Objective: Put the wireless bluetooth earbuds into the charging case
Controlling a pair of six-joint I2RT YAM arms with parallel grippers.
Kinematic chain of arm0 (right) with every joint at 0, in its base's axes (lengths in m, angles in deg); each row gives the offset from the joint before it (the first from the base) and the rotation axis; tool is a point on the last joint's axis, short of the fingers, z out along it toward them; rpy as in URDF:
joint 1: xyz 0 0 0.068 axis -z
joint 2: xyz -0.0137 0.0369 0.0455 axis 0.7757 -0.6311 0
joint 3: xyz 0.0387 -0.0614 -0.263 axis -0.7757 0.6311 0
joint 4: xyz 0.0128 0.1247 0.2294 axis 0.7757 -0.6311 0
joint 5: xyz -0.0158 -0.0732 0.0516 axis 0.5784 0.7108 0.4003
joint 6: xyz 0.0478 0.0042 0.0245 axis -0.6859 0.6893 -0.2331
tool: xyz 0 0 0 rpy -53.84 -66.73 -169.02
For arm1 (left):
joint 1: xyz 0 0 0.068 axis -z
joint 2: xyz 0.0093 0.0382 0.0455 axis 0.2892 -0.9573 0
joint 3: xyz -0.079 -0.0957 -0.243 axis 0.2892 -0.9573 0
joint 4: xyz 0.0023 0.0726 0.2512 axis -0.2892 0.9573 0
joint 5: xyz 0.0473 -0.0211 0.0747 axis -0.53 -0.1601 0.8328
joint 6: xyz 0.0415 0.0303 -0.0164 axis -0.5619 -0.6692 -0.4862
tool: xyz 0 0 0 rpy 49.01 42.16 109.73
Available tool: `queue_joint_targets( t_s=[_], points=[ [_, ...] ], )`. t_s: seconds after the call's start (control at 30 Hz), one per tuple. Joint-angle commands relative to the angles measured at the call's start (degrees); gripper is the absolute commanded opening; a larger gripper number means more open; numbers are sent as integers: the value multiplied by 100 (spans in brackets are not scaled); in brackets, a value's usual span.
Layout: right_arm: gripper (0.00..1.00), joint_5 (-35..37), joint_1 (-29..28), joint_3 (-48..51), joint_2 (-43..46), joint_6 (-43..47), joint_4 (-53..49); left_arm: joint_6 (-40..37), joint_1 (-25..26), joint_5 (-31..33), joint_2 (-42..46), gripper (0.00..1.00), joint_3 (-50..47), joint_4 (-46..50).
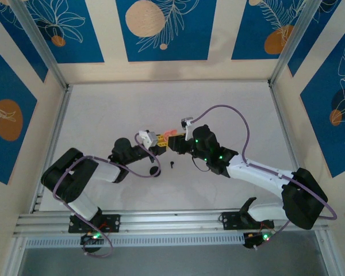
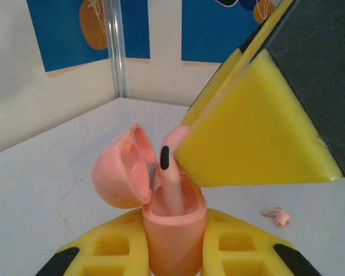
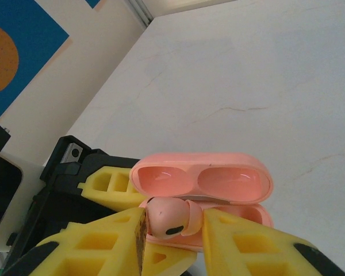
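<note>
My left gripper (image 2: 175,247) is shut on the pink charging case (image 2: 173,227), which stands upright with its lid (image 2: 119,172) swung open to the left. A pale pink earbud (image 2: 171,172) has its stem down in one of the case's wells. My right gripper (image 3: 172,230) is partly open around that earbud (image 3: 169,217), just above the open case (image 3: 230,181). Its yellow finger (image 2: 253,132) looms over the case from the right. A second pink earbud (image 2: 276,215) lies on the table beyond. From above, both grippers (image 1: 161,140) (image 1: 175,144) meet at the case (image 1: 171,135).
A small black earbud (image 1: 172,164) lies on the white table just in front of the grippers, with a round black case (image 1: 154,171) to its left. The table (image 1: 103,115) is walled by metal rails and blue patterned panels.
</note>
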Motion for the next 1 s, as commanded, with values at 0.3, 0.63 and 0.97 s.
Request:
queue_joint_targets(
  t_s=[0.3, 0.63, 0.97],
  points=[
    [32, -544, 119, -224, -154, 546, -742, 30, 59, -582, 219, 13, 249, -612],
    [45, -915, 278, -296, -15, 390, -658, 4, 67, -602, 220, 14, 212, -612],
    [47, -1839, 709, -575, 819, 150, -1564, -363, 67, -621, 364, 14, 19, -612]
  ],
)
